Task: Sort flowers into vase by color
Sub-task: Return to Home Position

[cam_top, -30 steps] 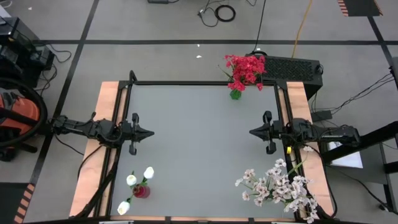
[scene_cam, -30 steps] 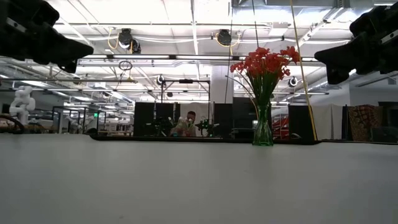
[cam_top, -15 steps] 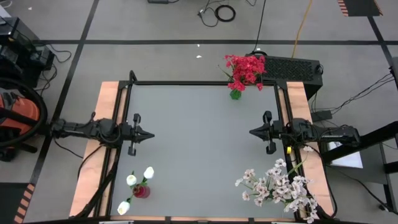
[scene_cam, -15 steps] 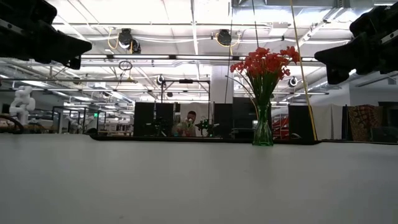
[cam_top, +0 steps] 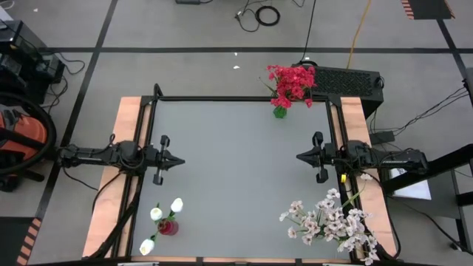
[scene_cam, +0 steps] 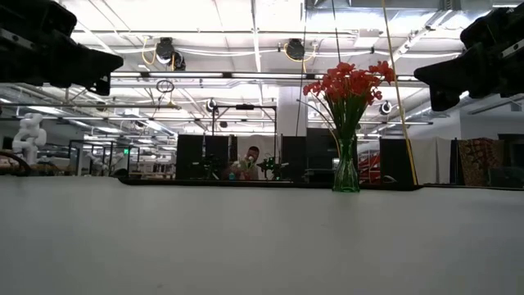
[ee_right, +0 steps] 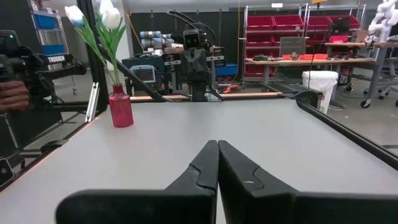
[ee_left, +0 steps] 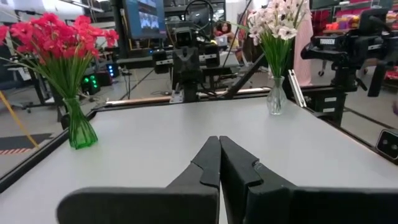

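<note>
Hovering left gripper [cam_top: 177, 158]: jaws closed, empty, above the table's [cam_top: 236, 170] left side.
White tulips [cam_top: 177, 205]: standing in red vase [cam_top: 168, 227], high view's lower-left corner.
Red blossoms [cam_top: 292, 81]: in green vase [cam_top: 279, 112], top edge, right of centre.
Right gripper [cam_top: 299, 157]: jaws closed, empty, right side.
Pink-white sprays [cam_top: 330, 219]: in clear vase [ee_left: 274, 102], lower-right corner.

One camera looks straight down, one level across the table [cam_top: 236, 170], wrist cameras face each other.
</note>
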